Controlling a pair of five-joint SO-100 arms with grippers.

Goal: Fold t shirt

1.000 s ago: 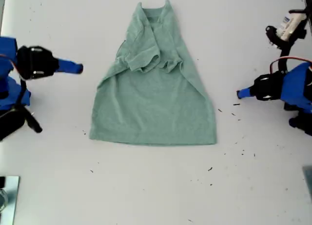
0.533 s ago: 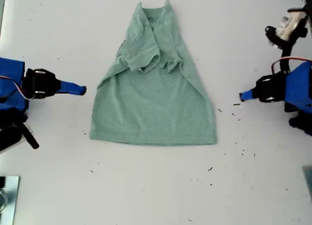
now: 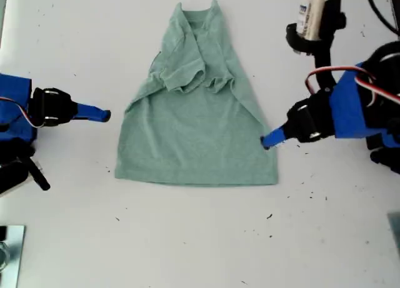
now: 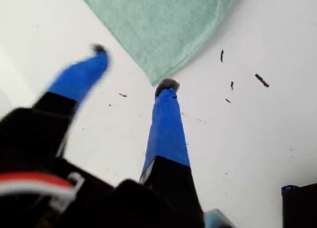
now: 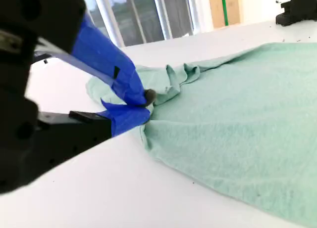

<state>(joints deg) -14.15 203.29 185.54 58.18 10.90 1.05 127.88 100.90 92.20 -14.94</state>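
— Parted jaws on my first gripper (image 4: 133, 67), gripping nothing: how close is it?

— One blue fingertip sits at the edge of the small pale sage-green cotton t shirt (image 3: 200, 132), near a hem corner. On the exterior view, the gripper is at the shirt's 3 o'clock.

— And the shirt itself?

— Flat on the white table (image 3: 187, 238), long axis 12 to 6, neck at 12, sleeves folded in.

— The other arm?

— My second gripper (image 3: 106, 116) waits at 9 o'clock, jaws seemingly pressed together, just clear of the cloth. The first is nearer.

— Any writing?

— A white labelled cylinder (image 3: 309, 13) at 2 o'clock; text unreadable.
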